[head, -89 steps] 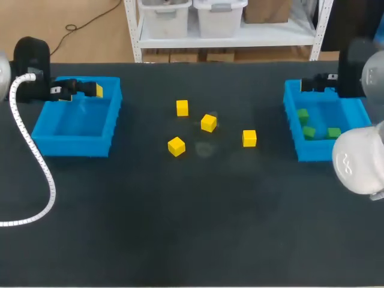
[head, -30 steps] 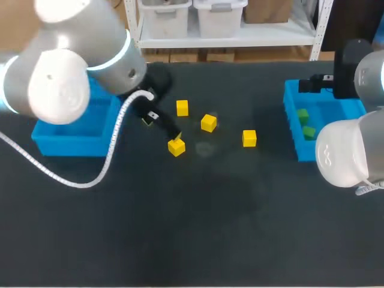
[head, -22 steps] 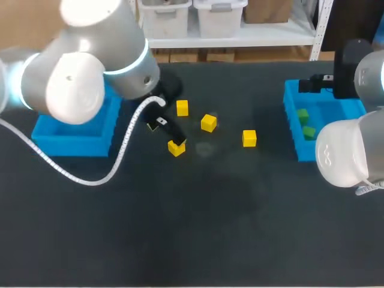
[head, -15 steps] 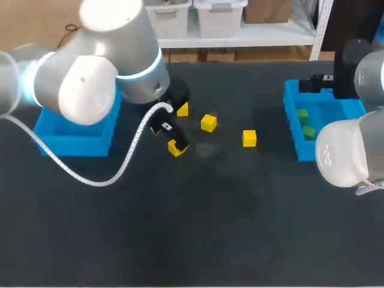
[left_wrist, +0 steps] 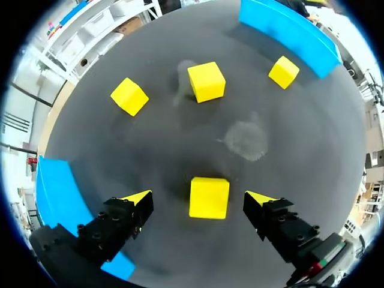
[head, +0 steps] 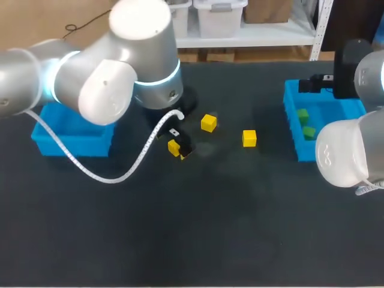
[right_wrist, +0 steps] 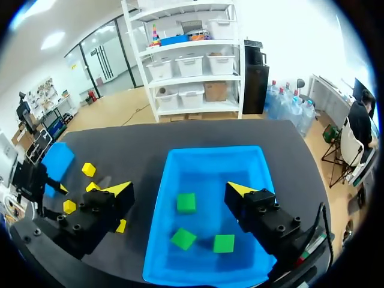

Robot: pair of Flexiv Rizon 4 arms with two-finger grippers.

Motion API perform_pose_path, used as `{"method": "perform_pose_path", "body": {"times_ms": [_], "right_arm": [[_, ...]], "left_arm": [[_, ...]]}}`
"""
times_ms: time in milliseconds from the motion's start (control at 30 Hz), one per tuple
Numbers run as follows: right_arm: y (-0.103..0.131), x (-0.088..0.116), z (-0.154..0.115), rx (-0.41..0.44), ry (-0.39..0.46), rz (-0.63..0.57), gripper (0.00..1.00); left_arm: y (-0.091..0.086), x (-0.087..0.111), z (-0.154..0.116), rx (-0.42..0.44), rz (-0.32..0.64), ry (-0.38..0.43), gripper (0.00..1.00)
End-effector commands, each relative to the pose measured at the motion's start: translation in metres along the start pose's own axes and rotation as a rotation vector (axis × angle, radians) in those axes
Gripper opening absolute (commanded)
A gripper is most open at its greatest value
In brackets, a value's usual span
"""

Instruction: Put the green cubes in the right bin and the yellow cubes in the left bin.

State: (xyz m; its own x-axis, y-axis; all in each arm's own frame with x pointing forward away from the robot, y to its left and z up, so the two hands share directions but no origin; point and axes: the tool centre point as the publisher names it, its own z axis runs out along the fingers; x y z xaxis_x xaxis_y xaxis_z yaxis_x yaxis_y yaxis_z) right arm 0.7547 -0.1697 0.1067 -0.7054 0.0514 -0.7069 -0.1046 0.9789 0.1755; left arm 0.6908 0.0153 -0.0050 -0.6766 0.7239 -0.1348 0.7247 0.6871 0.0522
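Note:
My left gripper (left_wrist: 198,196) is open and low over the table, its fingers on either side of a yellow cube (left_wrist: 209,197) with a gap on each side. In the head view that cube (head: 174,147) sits just under my left arm. Ahead of the gripper lie three more yellow cubes (left_wrist: 206,81) (left_wrist: 129,96) (left_wrist: 283,71). My right gripper (right_wrist: 180,189) hangs open above the right bin (right_wrist: 207,153), which holds three green cubes (right_wrist: 186,202) (right_wrist: 183,238) (right_wrist: 223,243). The left bin (head: 72,146) is partly hidden by my left arm.
In the head view two of the loose yellow cubes (head: 208,123) (head: 249,138) show on the dark table between the bins; my left arm hides the third. The right bin (head: 291,117) stands at the table's right edge.
My left arm has swung right from above the left bin and come down so that its open fingers straddle the nearest yellow cube. The right arm has kept still.

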Motion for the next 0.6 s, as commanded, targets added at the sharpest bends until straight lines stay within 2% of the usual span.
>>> {"method": "perform_pose_path", "body": {"times_ms": [33, 167, 200, 233, 267, 300, 433, 600], "right_arm": [[0.001, 0.0, -0.001, 0.004, 0.001, 0.0, 1.0], [0.001, 0.0, -0.001, 0.004, 0.001, 0.0, 1.0], [0.001, 0.0, -0.001, 0.004, 0.001, 0.0, 1.0], [0.001, 0.0, -0.001, 0.004, 0.001, 0.0, 1.0], [0.001, 0.0, -0.001, 0.004, 0.001, 0.0, 1.0], [0.001, 0.0, -0.001, 0.004, 0.001, 0.0, 1.0], [0.001, 0.0, -0.001, 0.004, 0.001, 0.0, 1.0], [0.001, 0.0, -0.001, 0.004, 0.001, 0.0, 1.0]], "left_arm": [[0.0, -0.01, 0.002, -0.011, -0.005, 0.011, 1.0], [0.0, -0.014, 0.004, -0.011, -0.006, 0.013, 1.0], [0.0, -0.013, 0.004, -0.015, 0.0, 0.021, 0.77], [0.0, -0.012, 0.005, -0.024, 0.012, 0.028, 0.32], [0.0, -0.011, 0.006, -0.032, 0.023, 0.033, 0.21], [0.0, -0.009, 0.007, -0.035, 0.039, 0.044, 0.0], [0.0, 0.0, 0.009, -0.028, 0.063, 0.076, 0.0], [0.003, 0.006, 0.009, -0.029, 0.06, 0.075, 0.0]]}}
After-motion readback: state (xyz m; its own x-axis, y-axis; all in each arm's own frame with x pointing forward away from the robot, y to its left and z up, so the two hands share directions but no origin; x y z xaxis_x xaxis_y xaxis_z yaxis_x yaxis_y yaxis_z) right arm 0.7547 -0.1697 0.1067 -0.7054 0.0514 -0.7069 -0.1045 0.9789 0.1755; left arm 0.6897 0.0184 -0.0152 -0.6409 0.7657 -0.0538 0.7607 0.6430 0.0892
